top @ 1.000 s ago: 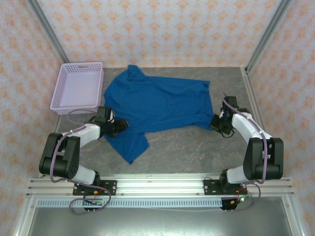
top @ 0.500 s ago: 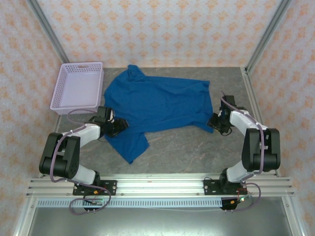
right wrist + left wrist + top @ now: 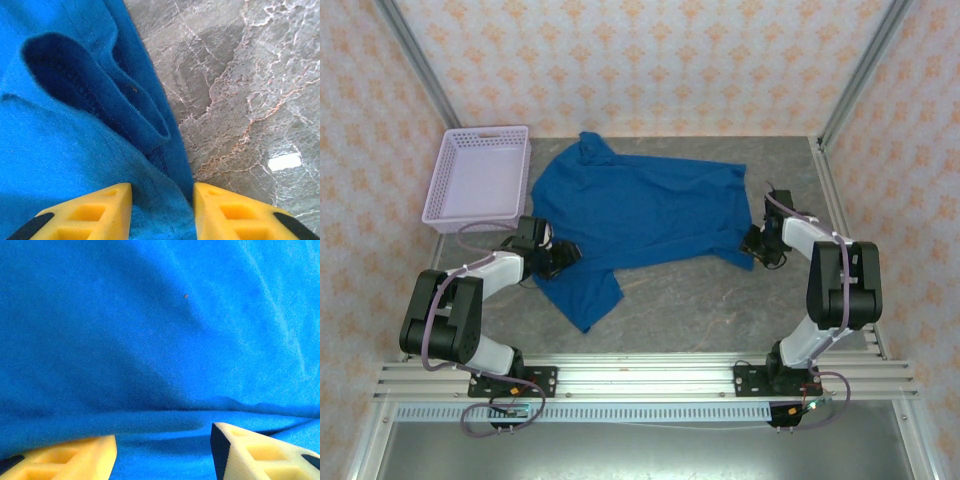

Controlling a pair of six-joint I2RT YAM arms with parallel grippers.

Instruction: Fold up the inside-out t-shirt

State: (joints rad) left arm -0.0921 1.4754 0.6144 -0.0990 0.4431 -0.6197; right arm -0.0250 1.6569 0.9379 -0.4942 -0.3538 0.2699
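Note:
The inside-out t-shirt (image 3: 640,210) lies spread flat on the grey table, royal blue, with one sleeve pointing to the near left. My left gripper (image 3: 565,256) rests low over the shirt's left side. In the left wrist view its jaws (image 3: 164,450) stand open above a long fold of the blue cloth (image 3: 150,330). My right gripper (image 3: 752,245) sits at the shirt's near right corner. In the right wrist view the gripper (image 3: 162,200) is open, its yellow fingers straddling the hemmed edge (image 3: 60,140) without pinching it.
A lavender mesh basket (image 3: 485,131) stands at the back left, close to the shirt's left sleeve. Bare marbled tabletop (image 3: 700,300) stretches between the shirt and the arm bases, and it also shows beside the hem (image 3: 240,75). Metal frame posts edge the table.
The right arm has folded inward, and its gripper has shifted slightly left and back onto the shirt's right corner. The left arm and the shirt have not moved.

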